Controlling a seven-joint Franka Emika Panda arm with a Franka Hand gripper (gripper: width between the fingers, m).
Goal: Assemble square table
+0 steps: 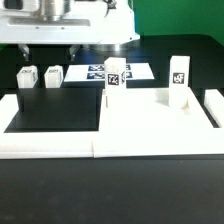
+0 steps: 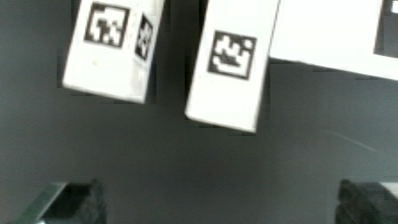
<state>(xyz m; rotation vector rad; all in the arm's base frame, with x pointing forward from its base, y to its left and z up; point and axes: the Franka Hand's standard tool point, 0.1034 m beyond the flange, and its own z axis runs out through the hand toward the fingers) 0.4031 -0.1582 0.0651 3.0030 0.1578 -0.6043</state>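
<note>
Desk (image 1: 110,195) black, though we see it dark grey in the wrist view. Backdrop (image 1: 185,20) green. Border rails (image 1: 60,145) plain white, square plate (image 1: 140,112) plain white as well. Short leg (image 1: 27,76), second short leg (image 1: 53,74), tall leg (image 1: 115,75) and second tall leg (image 1: 179,72): all white, each with a black-and-white square tag. Up close the tags read as blocky black marks on white. Marker board (image 1: 140,70) white with black tag prints. Arm (image 1: 100,25) white. Fingers (image 2: 71,200) we mark as black.

Bare table (image 2: 178,165) lies free under the wide-spread tool (image 2: 222,200); first leg (image 2: 111,50) and second leg (image 2: 240,65) crowd beyond.
</note>
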